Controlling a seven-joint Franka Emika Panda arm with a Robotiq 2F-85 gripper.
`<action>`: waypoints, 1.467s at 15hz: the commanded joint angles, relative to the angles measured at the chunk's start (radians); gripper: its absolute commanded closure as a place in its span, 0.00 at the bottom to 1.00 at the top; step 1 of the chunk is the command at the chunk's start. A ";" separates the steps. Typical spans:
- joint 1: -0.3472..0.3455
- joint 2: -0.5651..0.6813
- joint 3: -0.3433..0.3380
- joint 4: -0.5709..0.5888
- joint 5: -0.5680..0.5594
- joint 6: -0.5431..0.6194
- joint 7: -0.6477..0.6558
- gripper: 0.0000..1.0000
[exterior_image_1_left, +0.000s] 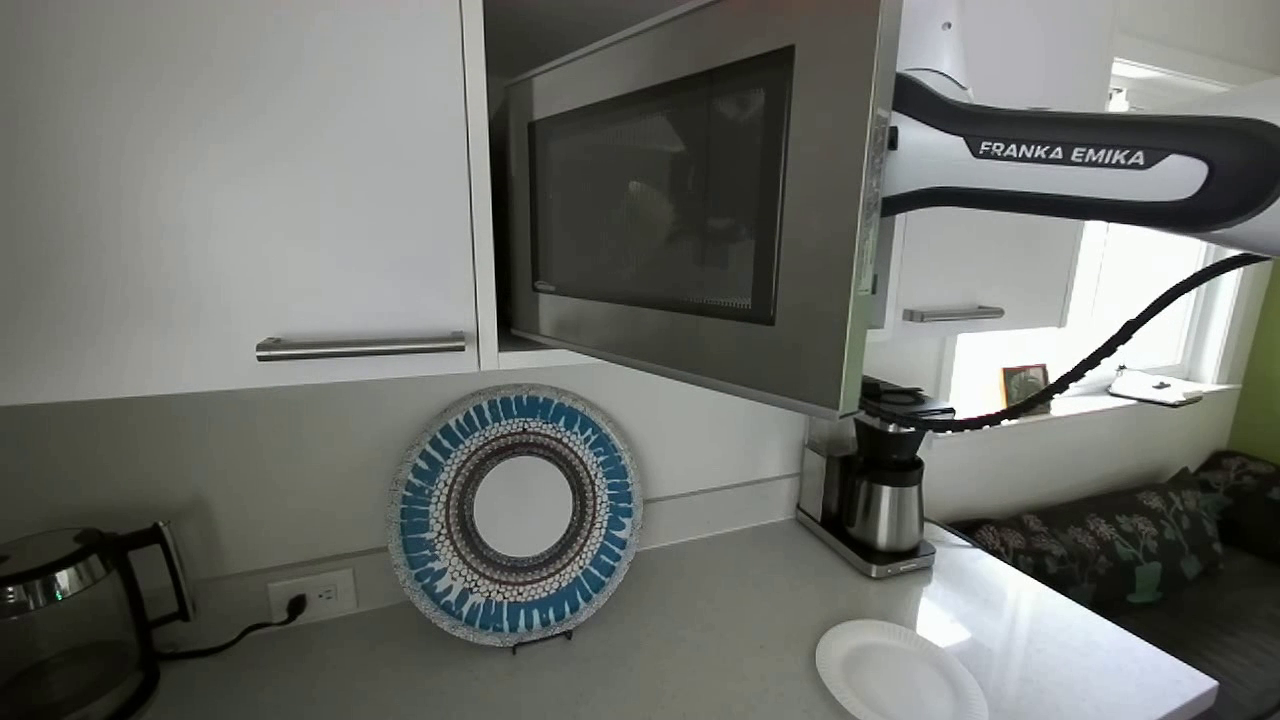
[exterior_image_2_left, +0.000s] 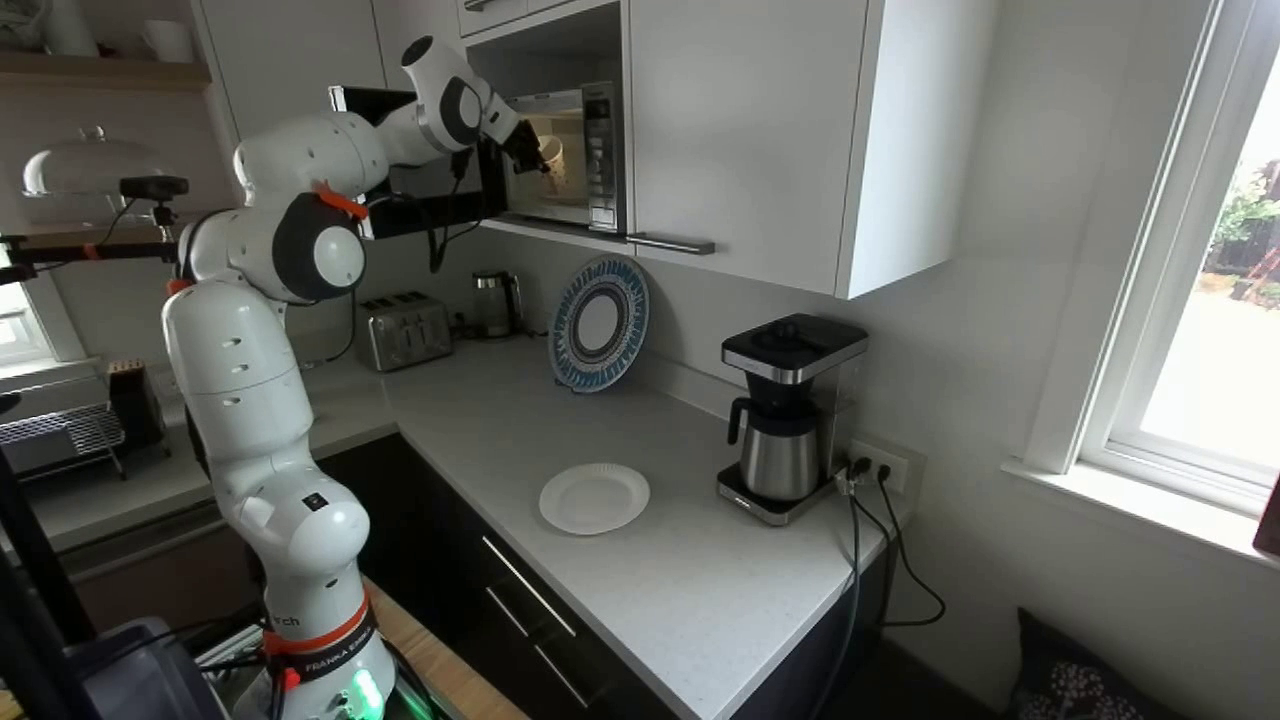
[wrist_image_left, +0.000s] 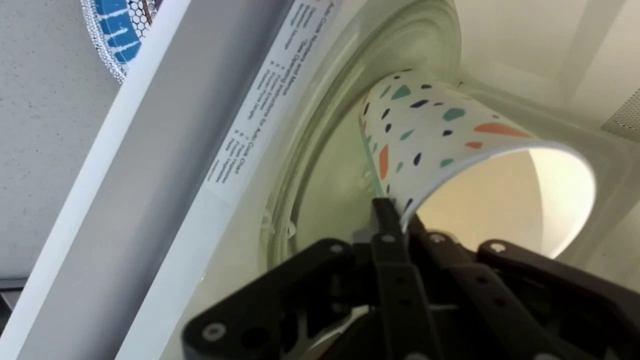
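Observation:
A cup (wrist_image_left: 435, 120) with green, orange and dark blue flecks stands on the glass turntable (wrist_image_left: 325, 215) inside the microwave (exterior_image_2_left: 602, 160). My gripper (wrist_image_left: 401, 214) is shut on the cup's rim, one finger (wrist_image_left: 386, 215) outside the wall and the other inside the mouth. In an exterior view the gripper (exterior_image_2_left: 540, 163) reaches into the lit microwave, with the cup (exterior_image_2_left: 554, 160) at its tips. The microwave door (exterior_image_1_left: 650, 200) stands open and hides the gripper and cup in an exterior view.
A white paper plate (exterior_image_2_left: 594, 498) lies on the counter (exterior_image_2_left: 690, 580) below. A coffee maker (exterior_image_2_left: 785, 420), a patterned round plate (exterior_image_2_left: 600, 325) and a toaster (exterior_image_2_left: 405, 330) stand on it too. The microwave sits in a cabinet niche; its front ledge (wrist_image_left: 125, 165) borders the opening.

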 joint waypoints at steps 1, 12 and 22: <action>0.056 0.074 -0.032 0.088 -0.057 -0.016 0.094 0.70; 0.068 0.198 -0.033 0.244 -0.092 -0.016 0.198 0.13; 0.043 0.207 -0.029 0.248 -0.041 0.014 0.070 0.00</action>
